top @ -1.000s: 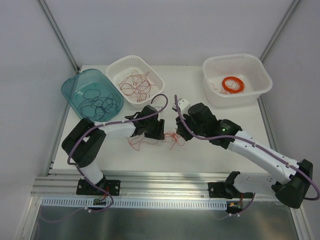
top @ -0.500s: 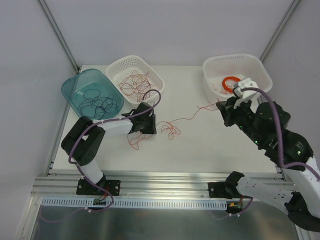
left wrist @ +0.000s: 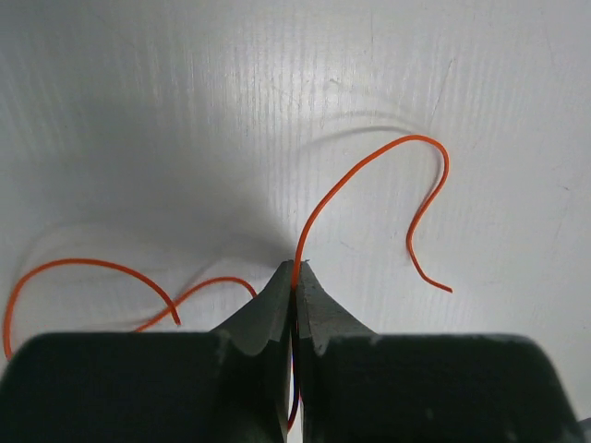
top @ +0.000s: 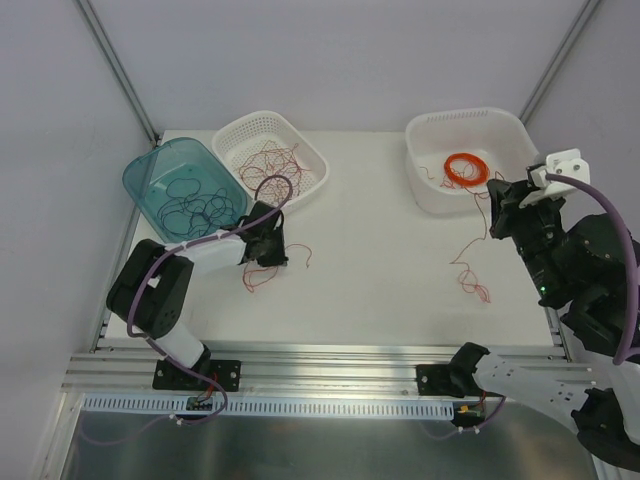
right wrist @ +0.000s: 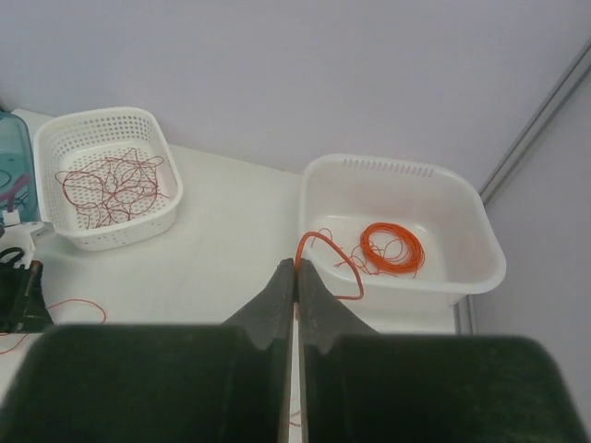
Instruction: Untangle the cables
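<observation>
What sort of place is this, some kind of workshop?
Probably a robotics lab test booth: a left arm and right arm bolted to a metal rail at a white table, plain white walls closing it in, and a basket of thin red wires.

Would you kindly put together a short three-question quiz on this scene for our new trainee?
1. True or false: the left pincer is shut on an orange wire.
2. Which container holds the dark wires? A: white basket. B: teal bin. C: white tub.
3. What is the right pincer holding?
Key: 1 true; 2 B; 3 a red wire.
</observation>
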Action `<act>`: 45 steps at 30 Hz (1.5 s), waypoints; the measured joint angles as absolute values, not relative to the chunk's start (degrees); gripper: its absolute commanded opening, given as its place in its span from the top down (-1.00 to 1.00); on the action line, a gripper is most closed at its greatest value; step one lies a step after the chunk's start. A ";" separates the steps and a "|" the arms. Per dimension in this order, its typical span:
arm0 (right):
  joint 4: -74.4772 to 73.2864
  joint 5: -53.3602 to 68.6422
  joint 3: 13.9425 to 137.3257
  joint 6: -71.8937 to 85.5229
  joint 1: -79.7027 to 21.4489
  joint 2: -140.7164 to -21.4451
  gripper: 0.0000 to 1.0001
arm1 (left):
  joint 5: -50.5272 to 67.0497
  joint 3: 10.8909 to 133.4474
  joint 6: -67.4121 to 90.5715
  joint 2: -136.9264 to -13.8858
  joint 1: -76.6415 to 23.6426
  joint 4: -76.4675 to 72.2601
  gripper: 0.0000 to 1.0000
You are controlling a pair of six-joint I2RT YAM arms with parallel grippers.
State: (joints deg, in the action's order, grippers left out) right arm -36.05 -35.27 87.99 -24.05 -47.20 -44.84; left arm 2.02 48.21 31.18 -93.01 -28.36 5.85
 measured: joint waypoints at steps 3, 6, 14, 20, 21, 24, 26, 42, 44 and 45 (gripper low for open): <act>-35.79 -36.29 87.74 -24.05 -47.09 -46.13 0.99 | 2.59 47.51 31.20 -90.91 -28.08 7.01 1.00; -34.24 -36.42 83.48 -22.28 -46.11 -47.03 0.99 | 4.16 47.42 31.20 -87.99 -28.14 7.64 1.00; -33.01 -28.16 62.19 -8.27 -42.85 -53.76 0.51 | 8.93 47.42 30.59 -76.36 -28.12 8.49 1.00; -29.95 -14.39 52.47 -1.78 -43.27 -60.71 -0.38 | 11.94 49.60 30.63 -70.76 -28.12 10.44 1.00; -28.18 -12.21 50.98 -1.06 -43.46 -60.40 -0.42 | 12.10 50.63 31.00 -70.32 -28.14 10.61 1.00; -20.60 -4.32 46.87 1.45 -44.12 -59.61 -0.51 | 12.21 53.49 33.50 -68.88 -28.14 10.63 1.00; -16.38 -1.08 45.84 3.05 -44.66 -60.07 -0.53 | 11.94 54.92 35.57 -68.12 -28.14 10.66 1.00; 7.60 9.39 49.50 4.89 -53.15 -72.93 -0.49 | 8.21 61.89 56.47 -65.28 -28.18 11.94 1.00; 8.64 9.76 51.20 4.51 -53.49 -74.19 -0.48 | 8.01 62.00 58.11 -64.58 -28.21 11.97 1.00; 9.06 9.89 52.16 4.25 -53.67 -74.81 -0.47 | 7.84 62.11 59.18 -64.36 -28.36 11.97 1.00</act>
